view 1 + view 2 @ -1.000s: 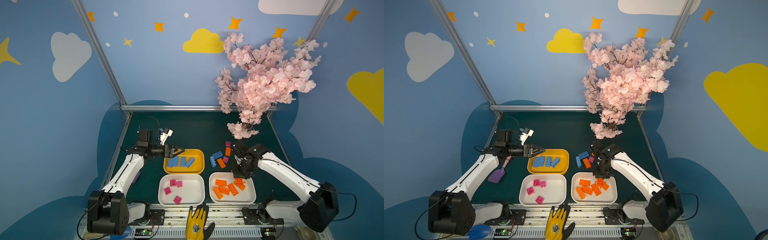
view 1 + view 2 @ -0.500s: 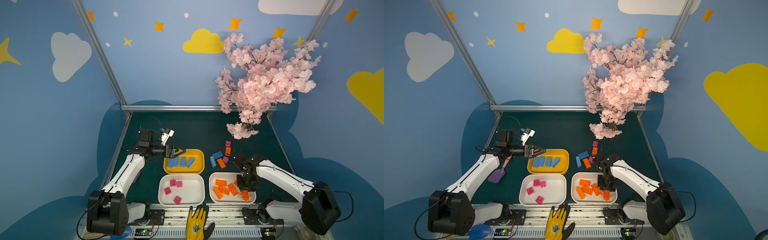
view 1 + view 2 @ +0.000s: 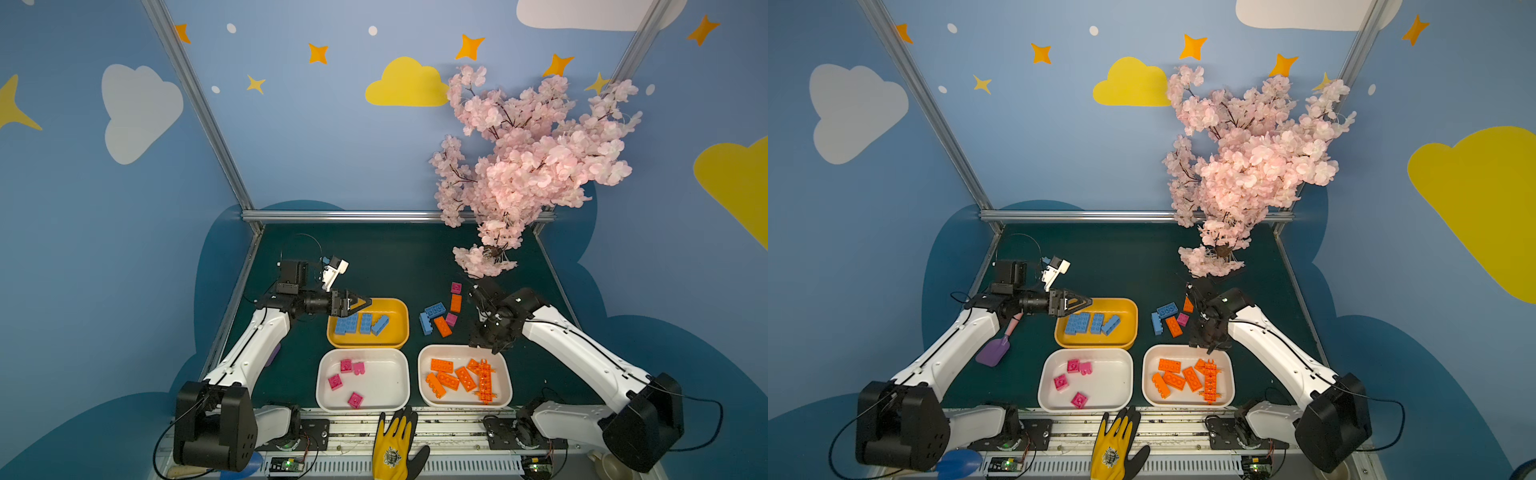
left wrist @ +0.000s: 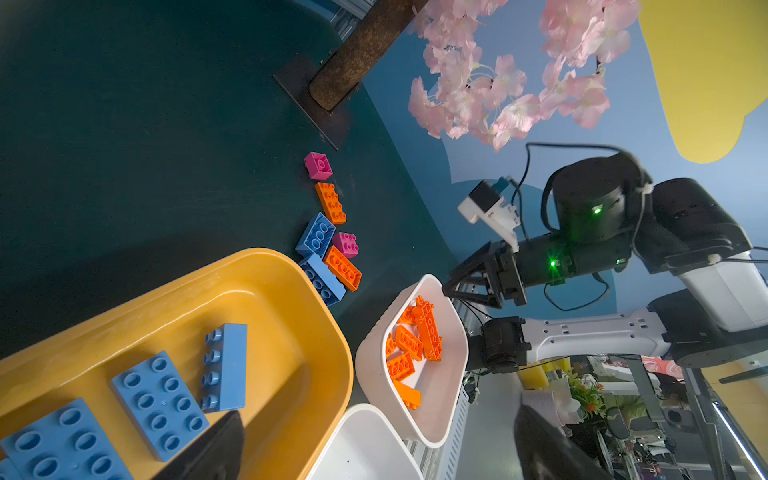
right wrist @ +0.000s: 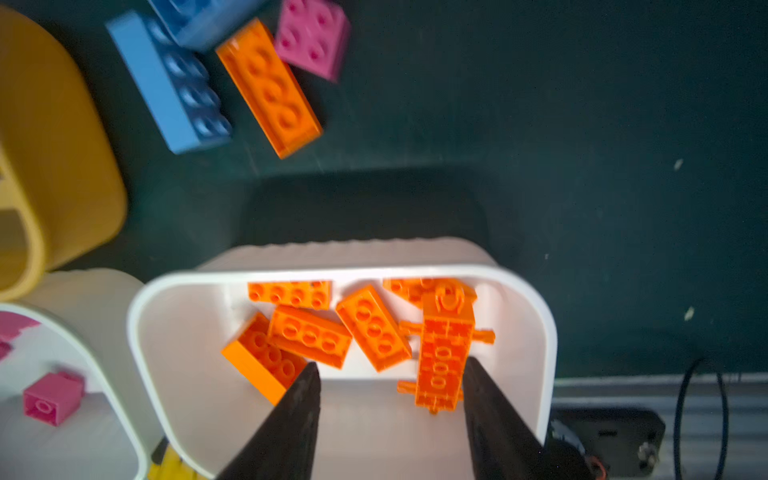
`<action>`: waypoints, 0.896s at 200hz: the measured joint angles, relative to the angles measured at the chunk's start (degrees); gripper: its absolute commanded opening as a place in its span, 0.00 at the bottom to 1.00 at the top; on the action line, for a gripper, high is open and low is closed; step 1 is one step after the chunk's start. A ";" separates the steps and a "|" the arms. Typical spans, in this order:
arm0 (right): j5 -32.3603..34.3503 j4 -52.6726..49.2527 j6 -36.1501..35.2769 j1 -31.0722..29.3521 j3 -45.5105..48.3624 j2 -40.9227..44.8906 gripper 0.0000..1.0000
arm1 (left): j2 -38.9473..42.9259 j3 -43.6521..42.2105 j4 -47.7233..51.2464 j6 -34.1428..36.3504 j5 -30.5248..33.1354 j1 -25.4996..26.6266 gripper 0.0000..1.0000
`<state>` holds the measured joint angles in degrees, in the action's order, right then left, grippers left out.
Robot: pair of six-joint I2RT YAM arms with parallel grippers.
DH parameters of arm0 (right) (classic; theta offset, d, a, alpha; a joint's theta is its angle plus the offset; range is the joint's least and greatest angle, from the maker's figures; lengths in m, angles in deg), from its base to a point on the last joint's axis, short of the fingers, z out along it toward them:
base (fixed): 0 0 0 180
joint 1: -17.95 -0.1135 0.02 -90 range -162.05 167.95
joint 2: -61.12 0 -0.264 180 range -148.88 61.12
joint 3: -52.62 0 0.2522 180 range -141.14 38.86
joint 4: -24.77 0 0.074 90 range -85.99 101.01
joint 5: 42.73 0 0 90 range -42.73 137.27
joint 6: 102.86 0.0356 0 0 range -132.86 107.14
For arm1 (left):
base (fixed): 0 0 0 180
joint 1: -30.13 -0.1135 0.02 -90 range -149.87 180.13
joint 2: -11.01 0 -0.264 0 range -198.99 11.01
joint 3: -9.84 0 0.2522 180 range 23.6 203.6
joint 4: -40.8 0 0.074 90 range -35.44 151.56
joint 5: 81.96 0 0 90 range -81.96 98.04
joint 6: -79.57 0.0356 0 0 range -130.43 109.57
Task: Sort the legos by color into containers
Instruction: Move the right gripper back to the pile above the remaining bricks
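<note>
Plainly released, the right end effector (image 5: pixel 390 365) hangs with its jaws apart and nothing between them, above the white tray (image 5: pixel 544 316) that holds the orange bricks (image 5: pixel 309 332) and the orange lattice piece (image 5: pixel 442 353). Beyond that tray's far rim, toward the back of the desk (image 3: pixel 395 257), sits the unsorted cluster. Its nearest member is a loose orange brick (image 5: pixel 270 89), lying flat with studs up. The brick's long axis runs on a diagonal, from back and centre toward front and the right arm's side. A light-blue brick (image 5: pixel 170 83) lies just beside it on nearly the same diagonal, and a magenta brick (image 5: pixel 313 39) sits at its far end. I judge the jaws would need to turn and close across that brick's short width, with little room on the blue side. The left end effector (image 3: pixel 365 302), also spread wide and empty, hovers over the back corner of the yellow-orange tray (image 3: pixel 399 307) holding blue bricks, well apart from the cluster, so the right arm is nearer.
</note>
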<state>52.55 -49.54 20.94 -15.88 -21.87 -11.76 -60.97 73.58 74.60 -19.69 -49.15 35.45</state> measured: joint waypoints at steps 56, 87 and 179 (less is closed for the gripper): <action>0.28 10.32 -4.61 0.92 -10.49 -17.70 0.59 | 0.81 0.00 0.04 -0.02 0.35 0.00 0.99; -2.64 14.01 -7.74 0.15 -17.70 -27.17 0.58 | 1.14 0.00 0.15 0.15 0.48 0.00 1.00; -7.48 12.48 -39.82 2.12 -23.65 -37.27 0.53 | 1.14 -0.17 0.96 2.10 1.70 -0.02 0.99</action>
<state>45.07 -37.06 -18.88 -13.76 -45.52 -49.03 -59.84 73.40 75.56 -17.59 -47.45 35.43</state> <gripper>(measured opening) 0.523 0.994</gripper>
